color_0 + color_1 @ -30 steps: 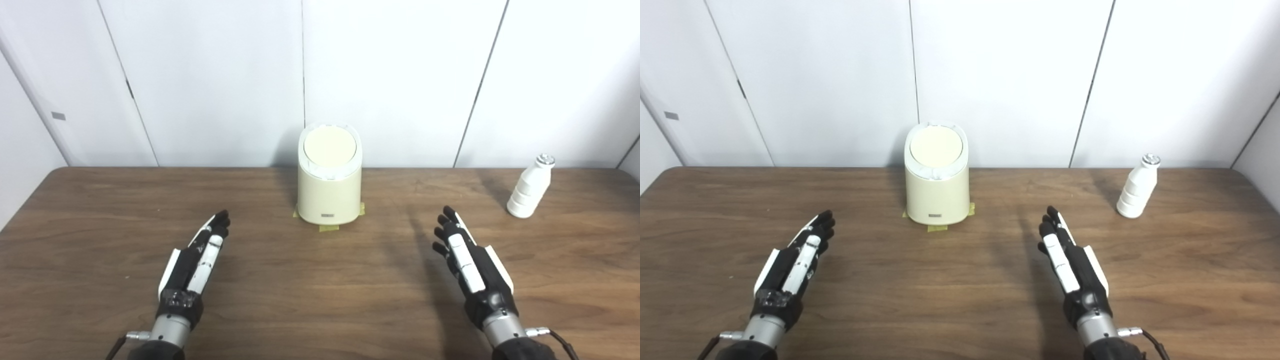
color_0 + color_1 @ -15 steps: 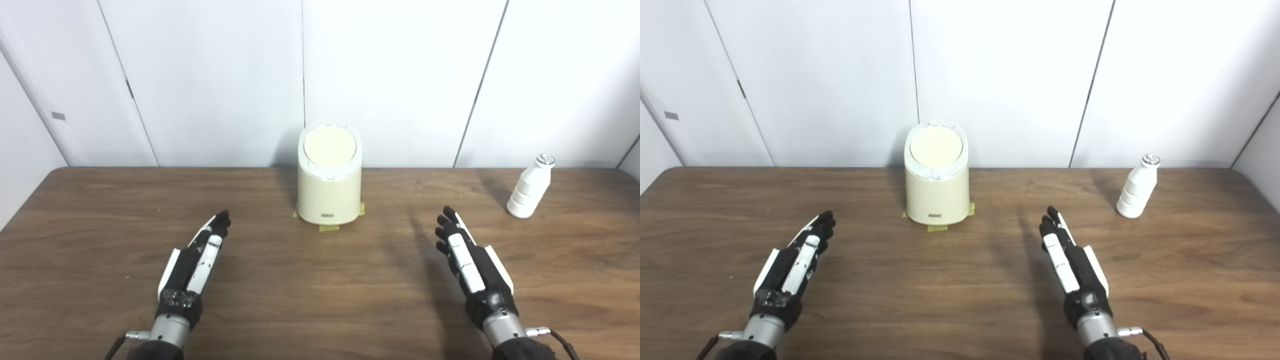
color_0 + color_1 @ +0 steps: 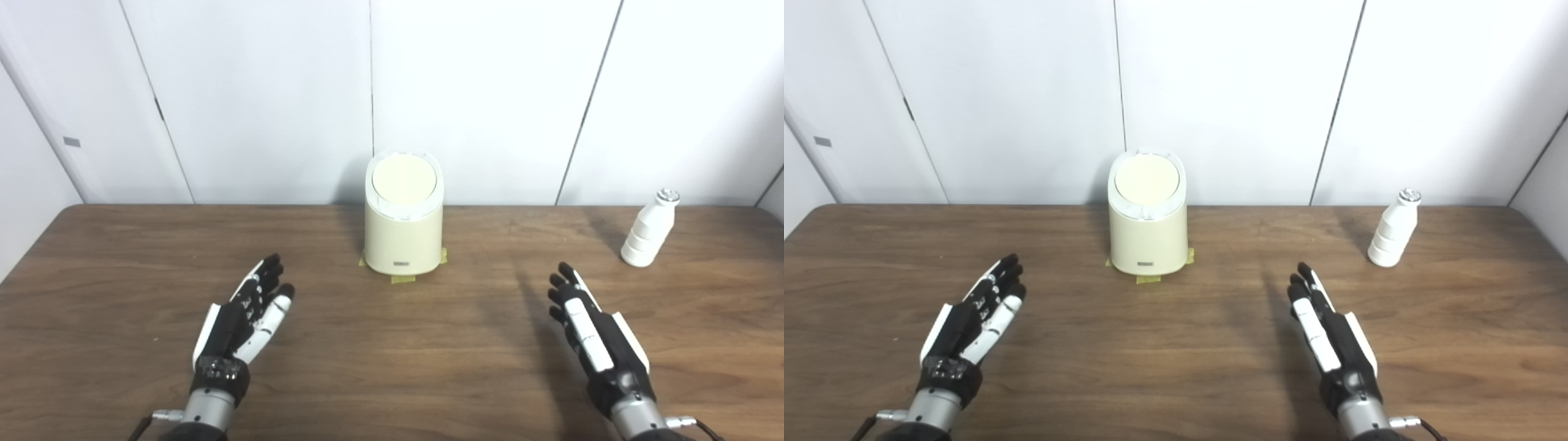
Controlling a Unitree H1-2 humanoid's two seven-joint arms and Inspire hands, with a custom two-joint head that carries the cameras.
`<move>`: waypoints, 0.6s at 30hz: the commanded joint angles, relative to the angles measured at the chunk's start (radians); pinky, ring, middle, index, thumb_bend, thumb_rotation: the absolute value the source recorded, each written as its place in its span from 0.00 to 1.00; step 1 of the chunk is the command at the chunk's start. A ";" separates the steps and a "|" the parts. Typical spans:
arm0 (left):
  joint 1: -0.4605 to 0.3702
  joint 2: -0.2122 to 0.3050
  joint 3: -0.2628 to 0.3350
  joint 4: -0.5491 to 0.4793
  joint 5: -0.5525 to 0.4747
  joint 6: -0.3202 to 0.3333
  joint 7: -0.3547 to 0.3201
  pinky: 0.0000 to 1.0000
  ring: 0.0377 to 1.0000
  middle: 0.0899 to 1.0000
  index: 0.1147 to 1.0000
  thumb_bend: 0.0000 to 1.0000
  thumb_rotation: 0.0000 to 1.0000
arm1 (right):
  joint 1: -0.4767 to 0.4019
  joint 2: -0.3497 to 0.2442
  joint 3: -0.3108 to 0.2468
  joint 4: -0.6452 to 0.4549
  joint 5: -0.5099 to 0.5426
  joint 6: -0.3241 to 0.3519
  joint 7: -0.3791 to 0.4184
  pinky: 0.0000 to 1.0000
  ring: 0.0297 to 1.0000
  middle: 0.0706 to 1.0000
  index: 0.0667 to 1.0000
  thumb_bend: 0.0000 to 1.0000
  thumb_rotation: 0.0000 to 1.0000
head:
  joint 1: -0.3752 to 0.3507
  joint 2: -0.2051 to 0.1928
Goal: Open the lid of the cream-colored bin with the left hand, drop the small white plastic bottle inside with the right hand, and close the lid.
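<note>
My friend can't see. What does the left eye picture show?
Two open robot hands, left and right, hover over a wooden table. A closed cream bin stands at the back, a white bottle far right.

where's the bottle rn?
The bottle stands upright at the table's far right, right of the bin, beyond the open right hand.
</note>
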 commanded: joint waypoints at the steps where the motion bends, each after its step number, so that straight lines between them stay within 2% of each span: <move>1: -0.056 -0.004 -0.019 -0.049 0.058 0.001 0.021 0.98 0.94 0.89 0.94 0.62 0.38 | -0.015 -0.012 -0.009 -0.001 0.015 -0.055 0.008 0.95 0.95 0.96 0.98 0.58 0.86 | 0.002 -0.005; 5: -0.128 0.008 -0.057 -0.068 0.189 0.066 0.042 0.93 0.90 0.88 0.94 0.71 0.38 | -0.002 -0.020 -0.010 0.027 0.012 -0.094 0.014 0.93 0.95 0.96 0.98 0.59 0.87 | 0.008 -0.020; 7: -0.182 0.014 -0.068 -0.073 0.243 0.103 0.044 0.91 0.87 0.86 0.93 0.75 0.34 | 0.003 -0.020 -0.008 0.029 0.009 -0.098 0.015 0.92 0.95 0.96 0.98 0.59 0.89 | 0.009 -0.023; 10: -0.258 0.019 -0.067 -0.065 0.298 0.124 0.028 0.88 0.86 0.85 0.92 0.78 0.27 | 0.007 -0.015 -0.008 0.040 0.018 -0.109 0.016 0.92 0.95 0.96 0.98 0.57 0.89 | 0.011 -0.032; 14: -0.354 -0.003 -0.027 -0.036 0.289 0.126 -0.009 0.82 0.86 0.86 0.90 0.78 0.12 | 0.006 -0.014 -0.003 0.054 0.014 -0.127 0.014 0.93 0.94 0.96 0.98 0.58 0.90 | 0.012 -0.036; 18: -0.451 0.006 -0.010 0.011 0.299 0.127 -0.090 0.83 0.88 0.89 0.93 0.80 0.09 | -0.001 -0.006 0.000 0.058 0.003 -0.135 0.003 0.91 0.93 0.94 0.97 0.59 0.87 | 0.009 -0.039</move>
